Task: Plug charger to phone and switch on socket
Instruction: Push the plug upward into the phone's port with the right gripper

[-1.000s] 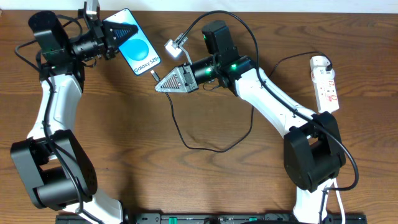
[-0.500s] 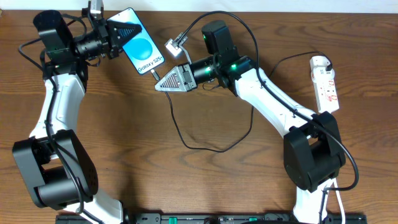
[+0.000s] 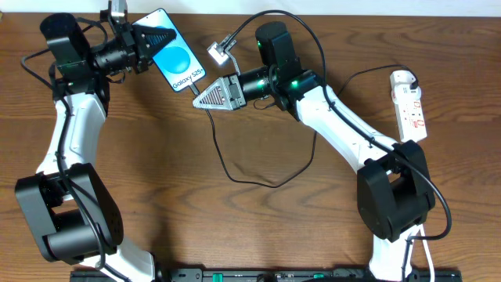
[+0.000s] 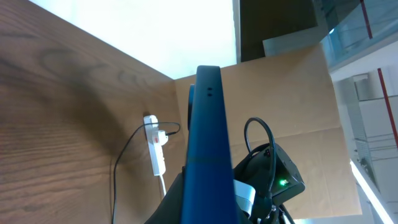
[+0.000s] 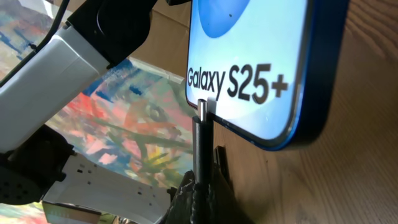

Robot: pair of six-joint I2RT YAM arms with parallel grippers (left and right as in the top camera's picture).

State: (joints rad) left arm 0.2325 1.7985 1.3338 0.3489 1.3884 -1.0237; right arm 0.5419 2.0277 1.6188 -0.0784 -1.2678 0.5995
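Since the earlier frame, the right gripper (image 3: 199, 100), clamped on the charger (image 5: 201, 143), has been brought up to the phone (image 3: 178, 61), whose lower edge is touched by the plug tip. The phone is gripped, raised, by the left gripper (image 3: 159, 37). One phone, one charger and one socket (image 3: 410, 106), well apart at the right, are counted.

Overhead: bright, even, sharp throughout; only faint soft shadows on bench (image 3: 258, 227). Left wrist: blown-out white beyond far bench edge, close blurred phone (image 4: 207, 155). Right wrist: glaring screen, lettering crisp, smeared out-of-focus background.
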